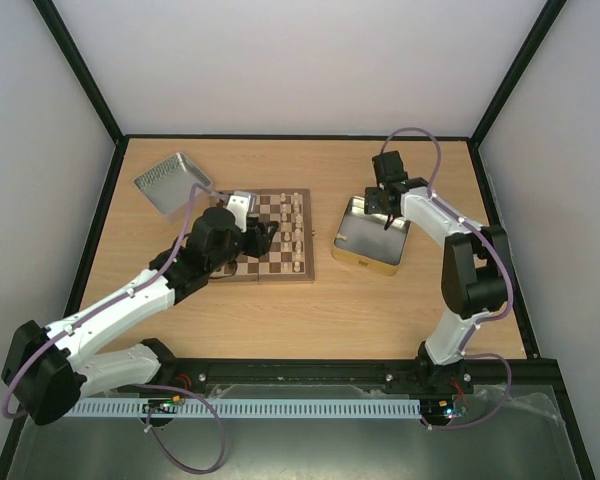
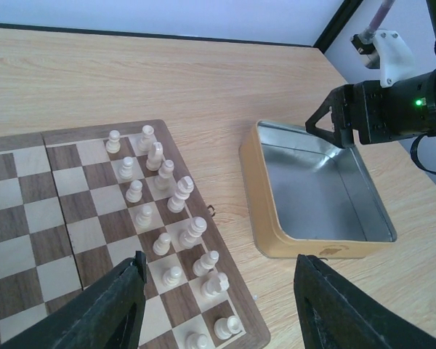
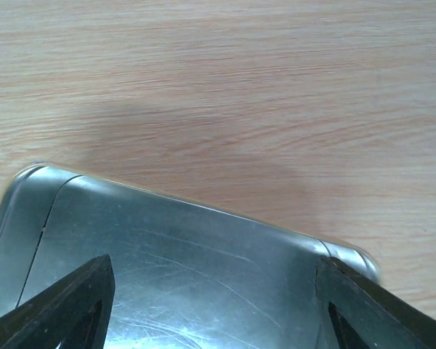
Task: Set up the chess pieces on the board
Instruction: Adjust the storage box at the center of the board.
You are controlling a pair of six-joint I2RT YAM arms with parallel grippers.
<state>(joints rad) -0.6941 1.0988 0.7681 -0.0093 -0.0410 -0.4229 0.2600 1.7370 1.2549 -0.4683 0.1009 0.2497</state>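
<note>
The board [image 1: 276, 264] lies left of the table's centre. Several cream chess pieces [image 1: 298, 236] stand in two files along its right edge. In the left wrist view these chess pieces [image 2: 176, 196] stand upright on the board [image 2: 29, 218], and the other squares in view are bare. My left gripper [image 1: 264, 233] hovers over the board. In its own view the left gripper [image 2: 219, 259] is open, with nothing between its fingers. My right gripper [image 1: 383, 214] hangs over the far end of a metal tin [image 1: 368, 254]. This right gripper [image 3: 214, 262] is open and empty.
The tin [image 2: 316, 196] right of the board has a gold outer wall and shows no pieces inside [image 3: 167, 254]. A second shiny tin [image 1: 170, 181] lies tilted at the back left. The right arm's gripper [image 2: 339, 123] reaches over the tin's far rim.
</note>
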